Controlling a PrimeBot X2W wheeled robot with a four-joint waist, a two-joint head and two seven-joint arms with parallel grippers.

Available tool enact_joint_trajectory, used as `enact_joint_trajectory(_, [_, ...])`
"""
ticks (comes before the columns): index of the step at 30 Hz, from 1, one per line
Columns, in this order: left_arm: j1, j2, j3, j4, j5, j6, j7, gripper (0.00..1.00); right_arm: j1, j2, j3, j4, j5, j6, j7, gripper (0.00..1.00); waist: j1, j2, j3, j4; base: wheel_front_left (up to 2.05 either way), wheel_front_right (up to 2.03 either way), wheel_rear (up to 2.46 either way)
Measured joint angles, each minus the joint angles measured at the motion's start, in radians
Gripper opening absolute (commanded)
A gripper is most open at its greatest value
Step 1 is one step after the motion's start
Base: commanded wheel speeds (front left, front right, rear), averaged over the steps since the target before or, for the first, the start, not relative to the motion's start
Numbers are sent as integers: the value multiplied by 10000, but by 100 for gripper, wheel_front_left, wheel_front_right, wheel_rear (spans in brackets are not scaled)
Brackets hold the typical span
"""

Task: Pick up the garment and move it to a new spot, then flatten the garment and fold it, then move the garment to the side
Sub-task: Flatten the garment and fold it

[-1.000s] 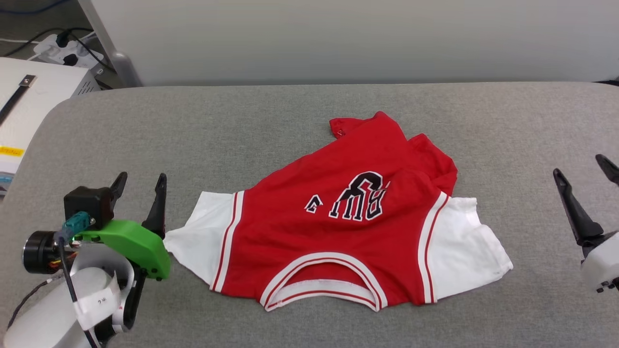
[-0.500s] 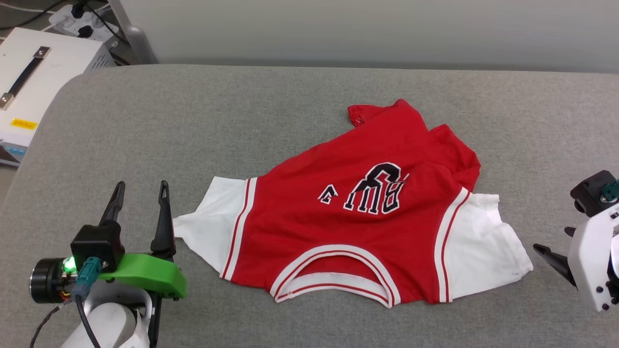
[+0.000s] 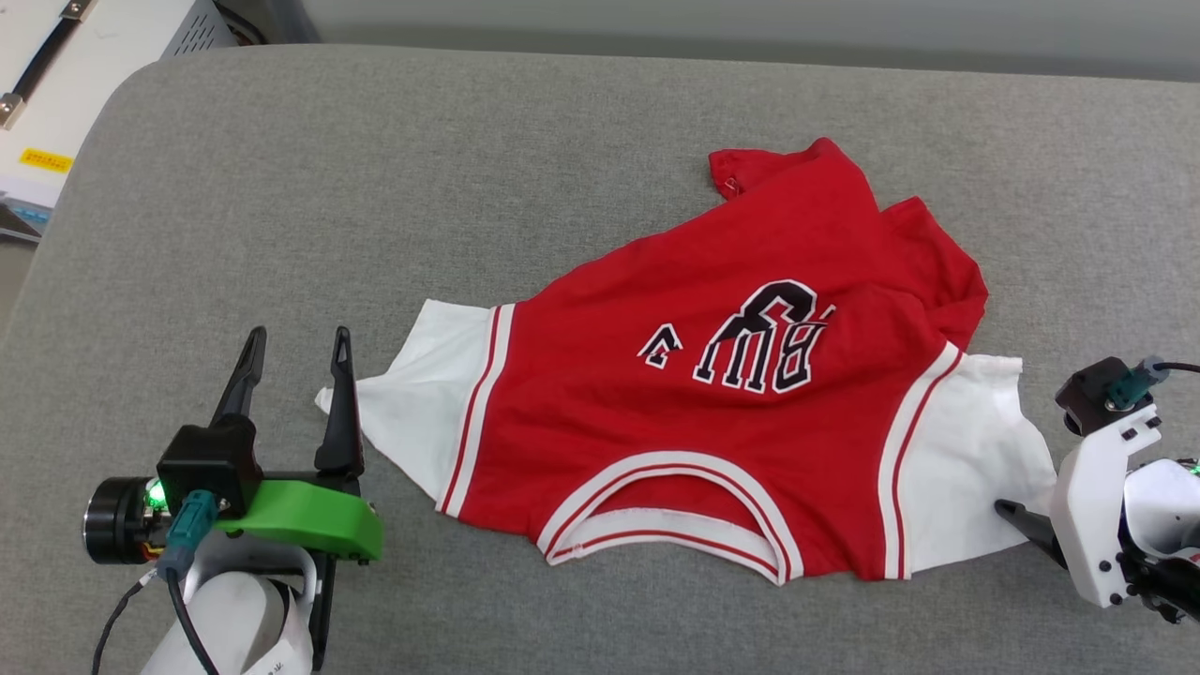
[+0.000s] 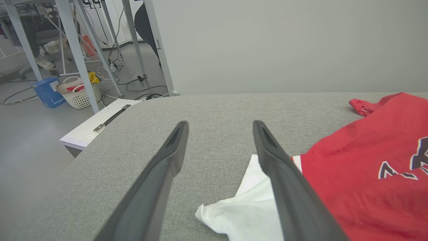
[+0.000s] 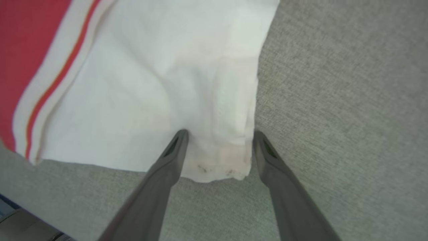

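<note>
On the grey padded surface (image 3: 281,187), head view: the garment (image 3: 712,394) lies sleeve to sleeve across you, collar nearest, with the left gripper (image 3: 300,333) just beside one sleeve tip. Left wrist view: jaws apart, that white tip beside one finger (image 4: 284,187). Right wrist view: the right gripper (image 5: 220,132), jaws apart, straddles the other sleeve's corner, likely your readier grab.

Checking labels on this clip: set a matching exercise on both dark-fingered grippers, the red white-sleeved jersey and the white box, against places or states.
1 left gripper
2 right gripper
3 red jersey-style garment with white sleeves
4 white box with black handle

A beyond the grey surface's edge
B rumpled, print up
C open, astride a sleeve corner
D open, beside a sleeve tip

Pairs: 1-D, 2-C, 3-B, 4-A
</note>
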Motion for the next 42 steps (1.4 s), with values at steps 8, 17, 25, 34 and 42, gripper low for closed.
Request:
enact_joint_trajectory(8, [-34,-157,508,612,322,-692,0,100,-101,-117,604,343,644,0,-1739,0,0,0,-176,-174,0,0,0])
enact_joint_trajectory(17, [-1968,936,343,1540,259,-2424,1360,100,1598,-644,-441,-911,1110,12,-3292,0,0,0,-1083,-420,0,0,0])
enact_joint_trajectory(25, [-3284,1854,-878,1806,-926,-3593,5568,100,3088,-430,-2010,-1678,729,12,-3066,0,0,0,-1246,-744,0,0,0])
enact_joint_trajectory(34, [-4161,2397,-2723,1893,-3137,-3695,9386,100,3344,44,-2587,-2220,337,12,-2583,0,0,0,-1070,-778,0,0,0])
enact_joint_trajectory(42, [-4666,2552,-4073,2800,-4010,-3695,10259,100,3216,228,-2577,-2474,186,12,-2376,0,1,1,-646,-953,0,0,0])
